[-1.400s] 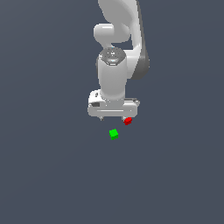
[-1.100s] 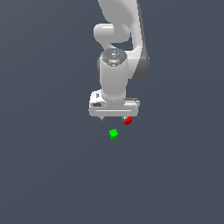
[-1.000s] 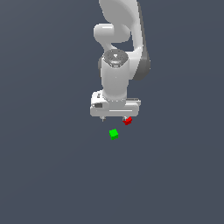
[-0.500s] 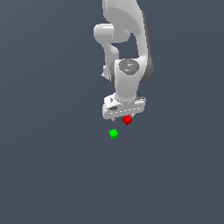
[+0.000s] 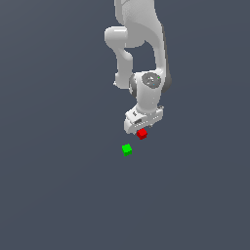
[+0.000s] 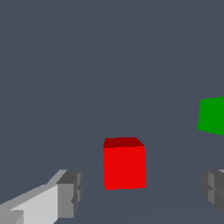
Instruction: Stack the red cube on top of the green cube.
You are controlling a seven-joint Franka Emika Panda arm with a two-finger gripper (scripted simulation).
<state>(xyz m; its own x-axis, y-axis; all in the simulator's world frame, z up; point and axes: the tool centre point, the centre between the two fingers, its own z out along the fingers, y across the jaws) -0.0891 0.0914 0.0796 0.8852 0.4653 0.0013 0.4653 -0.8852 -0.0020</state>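
The red cube (image 5: 142, 134) sits on the dark grey floor just below the white gripper (image 5: 140, 128). In the wrist view the red cube (image 6: 124, 165) lies between the two grey fingertips (image 6: 70, 194), which stand wide apart and do not touch it. The gripper (image 6: 142, 192) is open and empty. The green cube (image 5: 127, 150) sits on the floor a short way from the red cube, toward the exterior view's left and nearer the camera. It shows at the edge of the wrist view (image 6: 212, 115), partly cut off.
The white arm (image 5: 139, 49) rises from the gripper toward the top of the exterior view. The plain dark grey floor (image 5: 58, 185) extends all around the cubes.
The arm has swung toward the exterior view's right and turned its wrist. The gripper now sits over the red cube. Neither cube has moved.
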